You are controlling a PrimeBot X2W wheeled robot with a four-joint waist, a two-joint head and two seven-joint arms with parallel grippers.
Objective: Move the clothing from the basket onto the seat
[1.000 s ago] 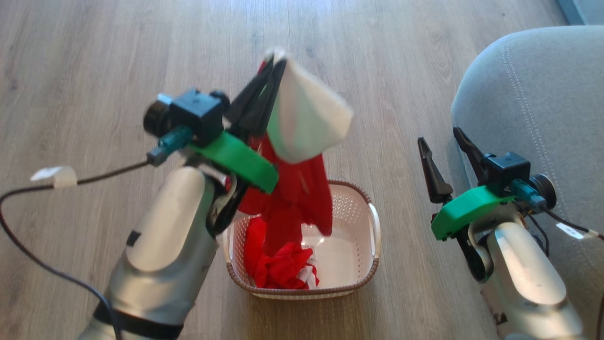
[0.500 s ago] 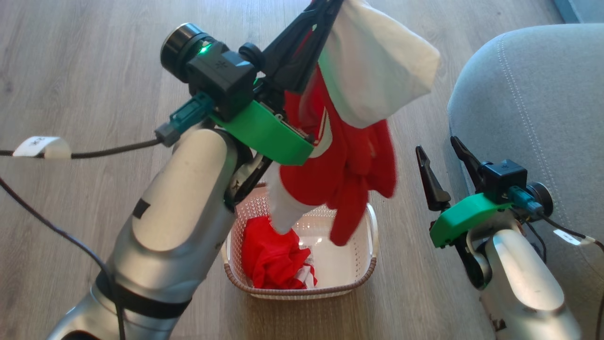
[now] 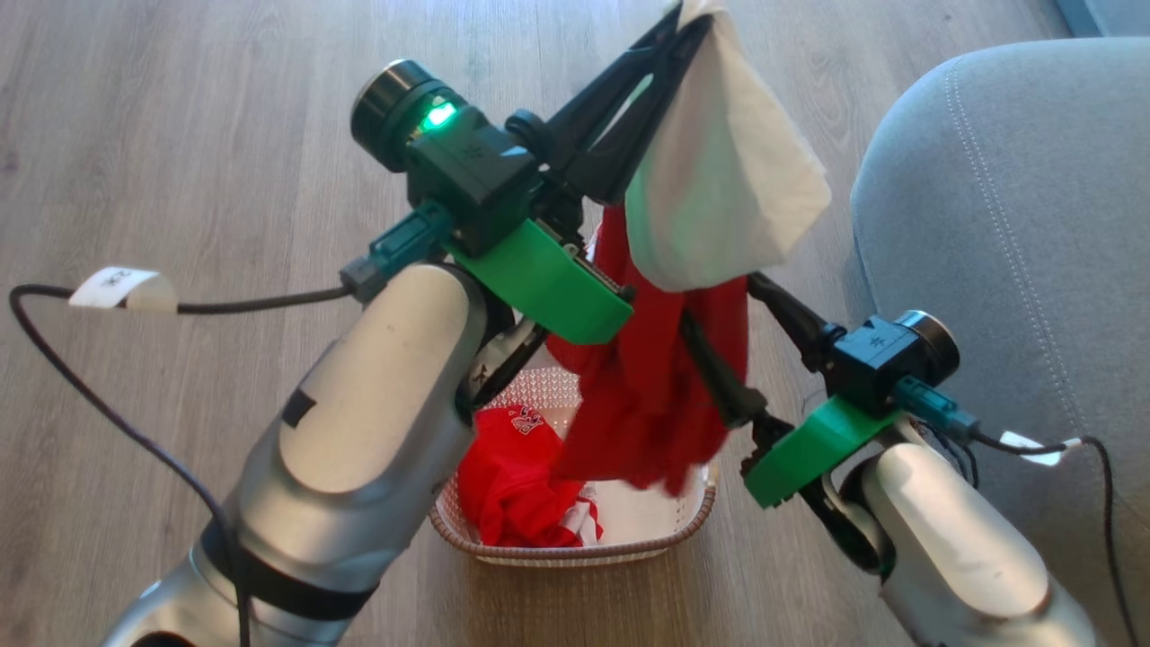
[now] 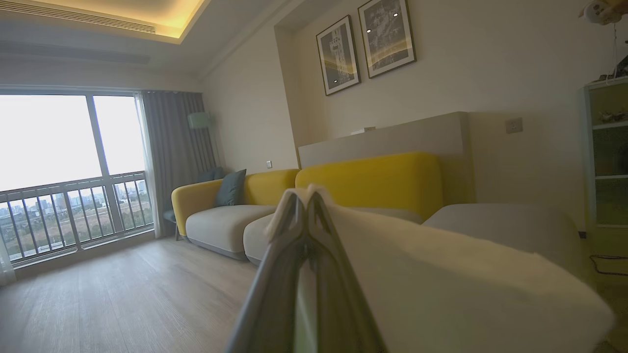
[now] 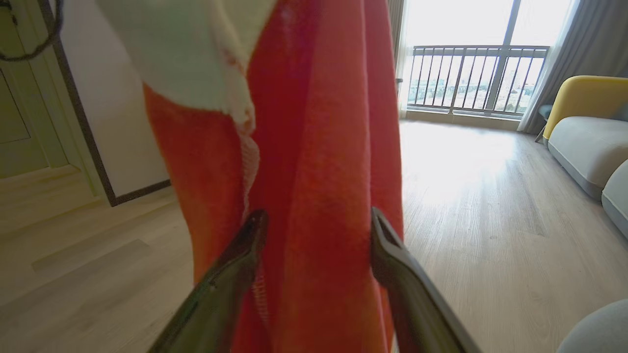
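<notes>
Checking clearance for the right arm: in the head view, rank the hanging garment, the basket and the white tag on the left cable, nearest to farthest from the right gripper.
1. Hanging garment: inside the open jaws of the right gripper.
2. Basket: below, on the floor.
3. White tag: far left.

Left pincer (image 3: 687, 13) high, fingers together; right pincer (image 3: 717, 298) lower, fingers apart.

Wood floor (image 4: 122, 294), yellow sofa (image 4: 373, 181), bright window (image 4: 49, 142)
</notes>
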